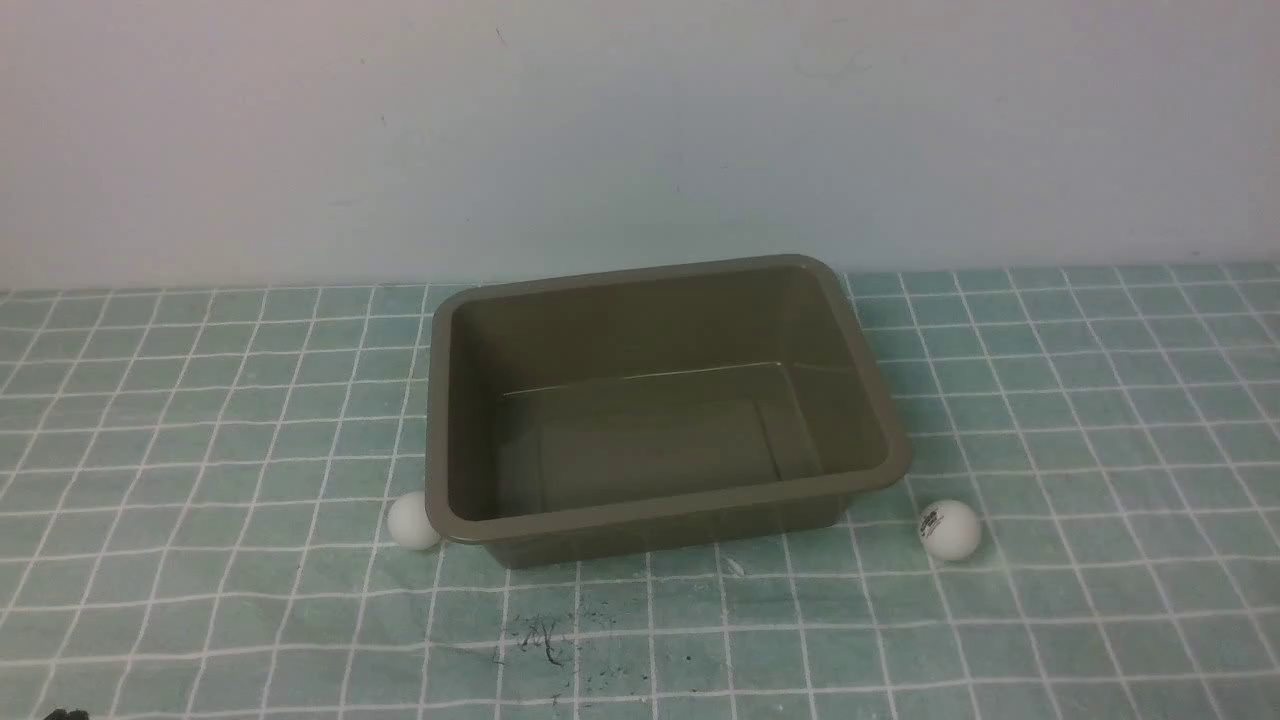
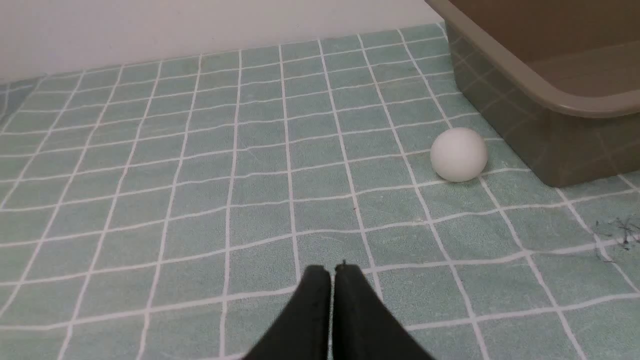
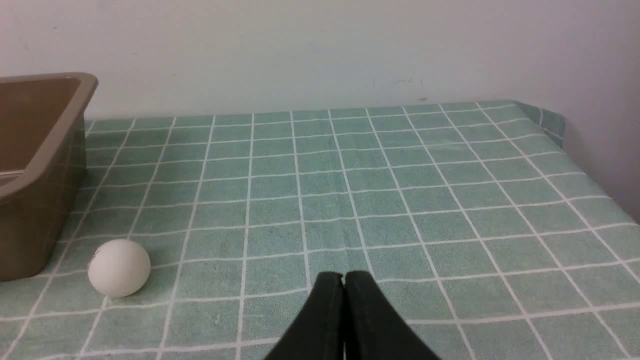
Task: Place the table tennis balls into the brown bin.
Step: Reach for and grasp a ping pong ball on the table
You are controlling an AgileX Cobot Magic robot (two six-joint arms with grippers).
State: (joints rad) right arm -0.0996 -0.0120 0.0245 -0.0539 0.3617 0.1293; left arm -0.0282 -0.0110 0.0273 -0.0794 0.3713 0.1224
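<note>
Nothing is in hand yet, so the step looks like the first reach. Both balls lie on the counter (image 1: 200, 600) outside the brown bin (image 1: 650, 510).

Nearest the robot, the left end effector (image 2: 332, 270) should part its jaws before it descends. Its target, the plain ball (image 1: 413, 520), sits at about 8 o'clock from the bin's centre, tucked under the flared rim. It is just beside the wall there (whether it touches, I cannot tell). A straight drop would probably strike the rim, so I would come in low from the open side. Close gently across the ball's widest part, because a light sphere squirts away easily.

The logo ball (image 1: 950, 529) lies at about 4 o'clock, clear of the bin's near corner. It is the easier pick for the right end effector (image 3: 344, 277). Either ball then needs lifting over the rim before release. The bin's inside is bare, and dark scuffs (image 1: 545, 640) mark the cloth at its 6 o'clock. The pale wall (image 1: 640, 120) stands beyond, at 12.

In each wrist view the black fingers are pressed together at the tips. They hold nothing and hang above the counter, well short of their balls. Neither arm shows in the front view.
</note>
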